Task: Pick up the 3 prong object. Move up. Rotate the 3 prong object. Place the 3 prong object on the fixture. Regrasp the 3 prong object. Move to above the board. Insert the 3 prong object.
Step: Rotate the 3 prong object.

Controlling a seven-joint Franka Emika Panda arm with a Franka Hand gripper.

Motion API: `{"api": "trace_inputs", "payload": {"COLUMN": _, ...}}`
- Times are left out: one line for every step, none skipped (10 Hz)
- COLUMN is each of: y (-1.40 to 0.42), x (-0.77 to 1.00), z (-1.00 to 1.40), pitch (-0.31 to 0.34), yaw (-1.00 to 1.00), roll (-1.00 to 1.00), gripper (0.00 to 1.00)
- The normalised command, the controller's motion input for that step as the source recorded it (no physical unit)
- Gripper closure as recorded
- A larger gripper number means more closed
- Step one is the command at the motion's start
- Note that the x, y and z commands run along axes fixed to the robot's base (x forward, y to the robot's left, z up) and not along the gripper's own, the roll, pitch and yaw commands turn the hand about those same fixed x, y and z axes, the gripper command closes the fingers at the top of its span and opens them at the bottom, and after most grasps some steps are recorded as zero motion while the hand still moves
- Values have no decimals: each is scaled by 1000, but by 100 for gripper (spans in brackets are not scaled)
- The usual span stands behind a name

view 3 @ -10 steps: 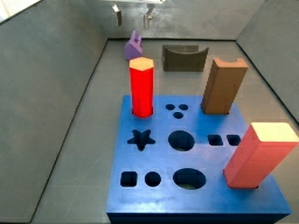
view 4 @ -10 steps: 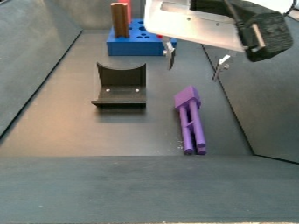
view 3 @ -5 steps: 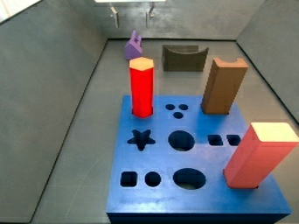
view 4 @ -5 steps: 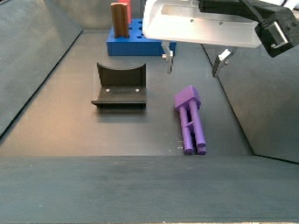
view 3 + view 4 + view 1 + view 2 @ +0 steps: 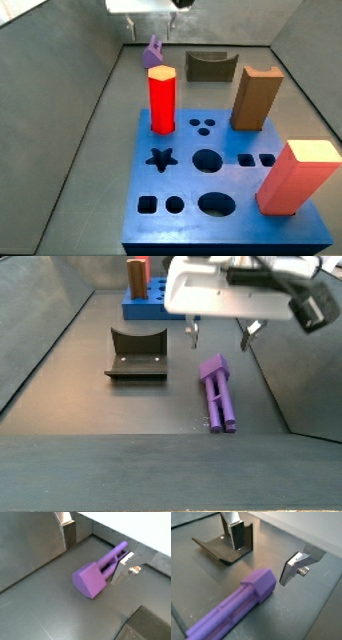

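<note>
purple 3 prong object (image 5: 219, 392) lies flat on the floor, right of the fixture (image 5: 136, 352). pincer (image 5: 221, 336) hangs just above its far end, fingers spread wide, holding nothing. pickup not yet done; rotate, fixture rest, regrasp, board (image 5: 223, 178) insertion all remain.

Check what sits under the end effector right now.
The end effector hangs open above the dark floor, fingers empty. The purple slender three-prong peg lies flat on the floor just below and between them, untouched. The peg's underside is hidden.
</note>
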Motion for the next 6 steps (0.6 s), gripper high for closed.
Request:
{"api": "trace_inputs", "payload": {"y": 17, "x": 23, "z": -1000, "pitch": -20, "yaw": -25, "roll": 36, "gripper": 0}}
{"api": "trace_inputs", "payload": {"y": 20, "x": 29, "z": -1000, "pitch": -20, "yaw": -23, "roll": 43, "gripper": 0}}
{"api": "trace_inputs", "payload": {"y": 28, "x": 42, "z": -1000, "pitch": -12, "yaw": -20, "roll": 57, "gripper": 0}}
{"api": "trace_inputs", "payload": {"y": 27, "x": 46, "z": -923, "pitch": -9, "yaw": -20, "roll": 61, "gripper": 0}}
{"api": "trace_inputs", "payload": {"y": 25, "x": 42, "z": -759, "pitch": -8, "yaw": -22, "roll": 72, "gripper": 0}}
{"api": "trace_inputs", "payload": {"y": 23, "x": 37, "z": -639, "pitch": -13, "yaw": -23, "roll": 82, "gripper": 0}}
